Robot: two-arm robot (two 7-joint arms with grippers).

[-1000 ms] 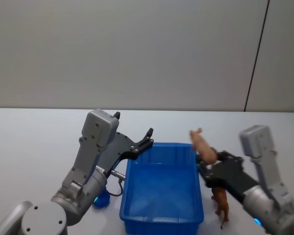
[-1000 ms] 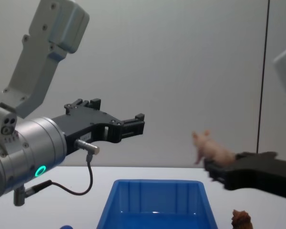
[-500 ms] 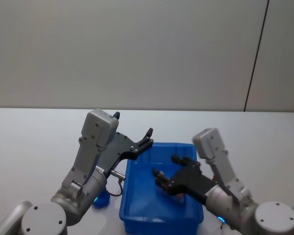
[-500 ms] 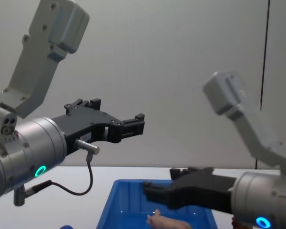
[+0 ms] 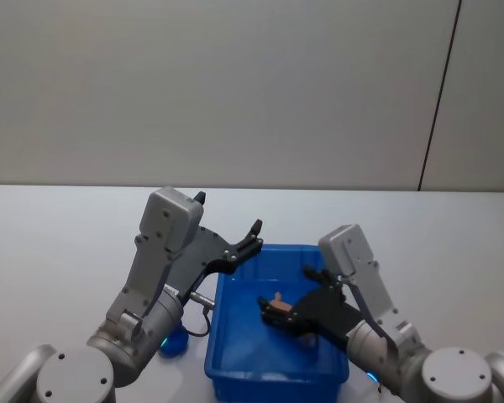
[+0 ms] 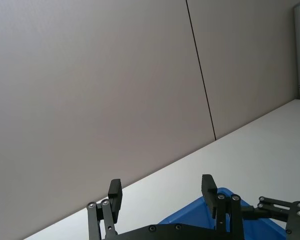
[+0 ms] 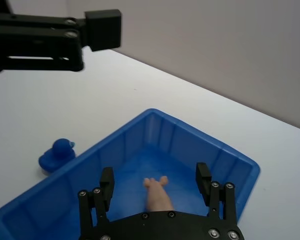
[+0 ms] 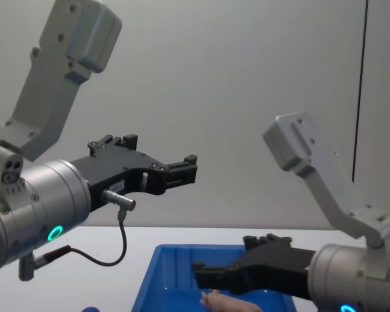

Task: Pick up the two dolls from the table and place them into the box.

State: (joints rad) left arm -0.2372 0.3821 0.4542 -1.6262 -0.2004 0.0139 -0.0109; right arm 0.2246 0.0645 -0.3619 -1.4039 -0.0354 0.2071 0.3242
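The pale pink doll (image 7: 157, 194) lies inside the blue box (image 7: 190, 142), free between the wide-apart fingers of my right gripper (image 7: 155, 179), which is open. From the head view this gripper (image 5: 287, 315) reaches down into the box (image 5: 235, 369), with the doll (image 5: 276, 300) at its tips. In the chest view the doll (image 8: 218, 302) shows just below the right gripper (image 8: 211, 272). My left gripper (image 5: 252, 238) hangs open and empty above the box's left rim, also seen in the chest view (image 8: 182, 168) and the left wrist view (image 6: 161, 189).
A small blue toy duck (image 7: 57, 154) sits on the white table (image 5: 59, 243) to the left of the box, near my left arm's base (image 5: 175, 340). A grey wall stands behind the table.
My right gripper carried the pink doll from above the box's right rim down into the box and opened; the doll now lies loose inside. The left arm has not moved.
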